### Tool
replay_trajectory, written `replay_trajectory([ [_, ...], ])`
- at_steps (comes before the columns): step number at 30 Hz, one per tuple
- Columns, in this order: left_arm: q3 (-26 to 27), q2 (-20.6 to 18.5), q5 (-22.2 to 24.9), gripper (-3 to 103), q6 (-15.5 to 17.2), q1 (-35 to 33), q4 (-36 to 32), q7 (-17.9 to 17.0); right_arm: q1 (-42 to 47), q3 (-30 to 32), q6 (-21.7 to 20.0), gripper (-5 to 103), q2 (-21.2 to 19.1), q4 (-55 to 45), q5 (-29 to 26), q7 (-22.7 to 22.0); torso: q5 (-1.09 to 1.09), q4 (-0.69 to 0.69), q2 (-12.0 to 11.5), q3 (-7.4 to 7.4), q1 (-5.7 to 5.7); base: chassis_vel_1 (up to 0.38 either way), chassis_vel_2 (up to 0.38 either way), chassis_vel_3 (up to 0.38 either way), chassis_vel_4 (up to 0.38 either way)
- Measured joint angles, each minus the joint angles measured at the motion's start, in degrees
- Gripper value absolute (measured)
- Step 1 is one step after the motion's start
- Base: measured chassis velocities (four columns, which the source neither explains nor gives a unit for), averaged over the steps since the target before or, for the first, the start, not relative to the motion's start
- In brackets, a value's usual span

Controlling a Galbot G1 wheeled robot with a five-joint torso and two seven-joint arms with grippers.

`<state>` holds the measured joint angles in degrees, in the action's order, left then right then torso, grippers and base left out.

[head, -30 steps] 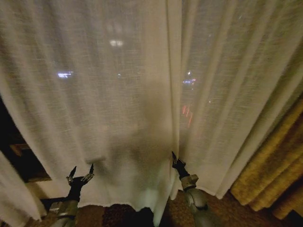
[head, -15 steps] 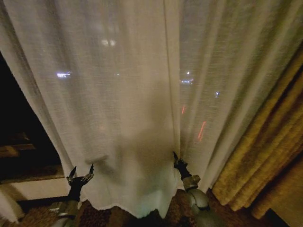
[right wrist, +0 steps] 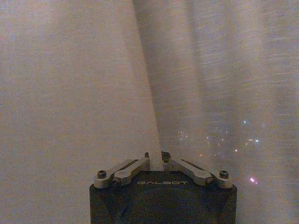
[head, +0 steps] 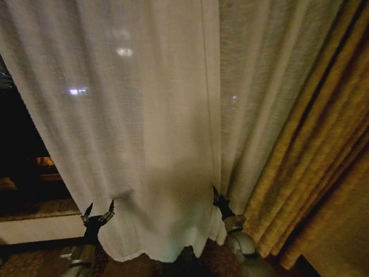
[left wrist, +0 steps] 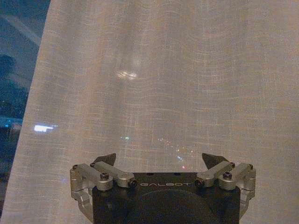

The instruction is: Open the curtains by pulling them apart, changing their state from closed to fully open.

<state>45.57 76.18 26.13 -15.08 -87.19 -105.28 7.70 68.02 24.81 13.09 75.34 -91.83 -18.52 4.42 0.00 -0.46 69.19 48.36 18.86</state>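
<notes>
Right gripper: clenched on the curtains' inner edge.
Left gripper: fingers spread, released, before the left panel.

Left curtain panel bunched rightward — dark window wider; golden drape apparently nearer.

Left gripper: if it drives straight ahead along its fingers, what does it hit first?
Most likely the sheer cream-white woven curtain panel. The left gripper stands open and points squarely at the fabric, nothing between them. How much gap is left is hard to judge. The right gripper is shut on a fold of that curtain.
</notes>
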Motion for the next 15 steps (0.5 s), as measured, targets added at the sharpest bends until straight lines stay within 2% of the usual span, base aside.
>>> replay_trajectory([
  [6, 0.0, 0.0, 0.0, 100, 0.0, 0.0, 0.0, 0.0, 0.36, 0.07, 0.07, 0, 0.04, -0.45, 0.01, 0.0, -0.02, 0.0, -0.01, 0.01, 0.02, -0.34, -0.366, 0.351, 0.362],
  [7, 0.0, 0.0, 0.0, 100, 0.0, 0.01, -0.01, 0.0, 0.72, 0.1, 0.17, 0, 0.03, -0.69, 0.05, 0.0, 0.04, 0.0, -0.01, 0.01, 0.01, -0.342, -0.294, 0.334, 0.32],
  [9, 0.0, 0.0, 0.0, 100, 0.0, 0.0, 0.0, 0.0, 0.84, 0.13, 0.23, 0, 0.04, -0.75, 0.06, 0.01, 0.03, 0.0, -0.01, 0.01, 0.01, -0.359, -0.335, 0.334, 0.32],
  [12, 0.0, 0.0, 0.0, 100, 0.0, 0.0, 0.0, 0.0, 1.07, -0.05, 1.82, 0, 0.22, -0.83, -0.17, 0.0, -0.04, 0.0, -0.01, 0.01, 0.01, -0.365, -0.369, 0.355, 0.363],
  [15, 0.0, 0.0, 0.0, 100, 0.0, 0.01, 0.0, 0.0, 1.05, -0.47, 3.72, 0, 0.54, -0.82, -0.8, -0.39, 0.01, -0.01, -0.01, 0.01, 0.01, -0.359, -0.364, 0.354, 0.355],
])
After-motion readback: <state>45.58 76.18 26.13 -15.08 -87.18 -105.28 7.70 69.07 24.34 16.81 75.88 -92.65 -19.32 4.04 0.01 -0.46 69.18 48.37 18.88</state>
